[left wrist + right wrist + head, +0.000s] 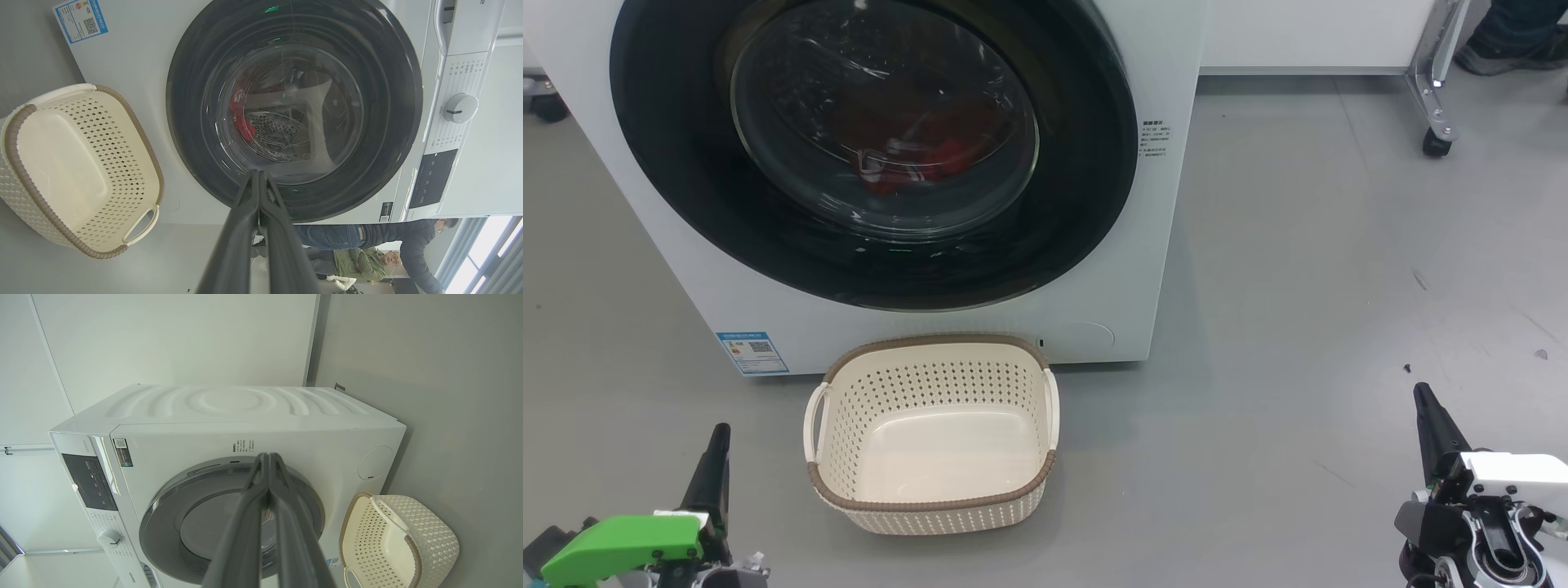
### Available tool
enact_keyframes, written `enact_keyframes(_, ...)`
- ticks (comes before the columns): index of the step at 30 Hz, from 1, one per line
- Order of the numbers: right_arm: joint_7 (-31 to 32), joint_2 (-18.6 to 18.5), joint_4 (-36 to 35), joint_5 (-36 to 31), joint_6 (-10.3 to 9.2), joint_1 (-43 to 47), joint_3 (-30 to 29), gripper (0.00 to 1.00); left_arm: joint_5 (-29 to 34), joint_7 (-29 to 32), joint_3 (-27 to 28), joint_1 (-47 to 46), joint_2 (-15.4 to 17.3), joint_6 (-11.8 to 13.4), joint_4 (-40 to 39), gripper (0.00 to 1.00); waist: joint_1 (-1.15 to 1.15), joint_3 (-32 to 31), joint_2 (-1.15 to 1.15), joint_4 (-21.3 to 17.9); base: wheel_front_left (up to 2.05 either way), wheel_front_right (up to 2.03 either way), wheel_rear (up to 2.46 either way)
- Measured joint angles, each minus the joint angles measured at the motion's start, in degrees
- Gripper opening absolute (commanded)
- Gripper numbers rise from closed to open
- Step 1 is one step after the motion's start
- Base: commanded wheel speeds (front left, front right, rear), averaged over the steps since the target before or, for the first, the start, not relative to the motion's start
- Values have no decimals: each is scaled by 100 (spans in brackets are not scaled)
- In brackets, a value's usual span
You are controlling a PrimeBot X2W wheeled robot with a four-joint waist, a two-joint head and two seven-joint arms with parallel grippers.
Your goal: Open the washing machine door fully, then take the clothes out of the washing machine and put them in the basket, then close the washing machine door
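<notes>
"While the washing machine stood white and square on the floor ahead, how was the washing machine door sitting?"

"Flat against the front, shut; its black ring spanned nearly the machine's width; opening it was, by my reckoning, the step in hand."

"And the basket?"

"On the floor just before the machine, under the door's lower edge, empty; its long side ran across the head view; the clothes were a red heap behind the glass, low in the drum."

"Which arm was nearer the door?"

"The left, I judged; the left tool was low at the left, beside the basket and below the door's lower-left rim, fingers pressed together on nothing and pointing up toward it; the right tool was likewise closed and empty, but it stood well apart to the right, past the machine's right edge, over the floor."

"So the door lay ahead of and above both?"

"Yes; up and slightly right from the left tool, up and far left from the right one; which edge of the ring carried the catch I could not tell, and the reach turned on that."
</notes>
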Motion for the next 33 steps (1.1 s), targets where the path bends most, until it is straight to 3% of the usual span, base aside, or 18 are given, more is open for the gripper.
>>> enact_keyframes(15,0,2,0,-4,0,0,-4,0,1,0,2,0,-1,0,0,0,0,0,0,0,0,0,0)
enact_keyframes(16,0,2,0,-4,0,0,-5,100,1,0,3,0,-1,0,0,100,0,0,0,0,0,0,0)
enact_keyframes(22,-1,174,313,-1,-4,309,8,100,-2,-3,-29,274,-147,5,309,100,0,-1,0,0,0,0,0)
enact_keyframes(33,-69,163,285,-130,-4,330,26,100,42,-88,-118,283,-156,5,240,100,0,3,0,-1,0,0,0)
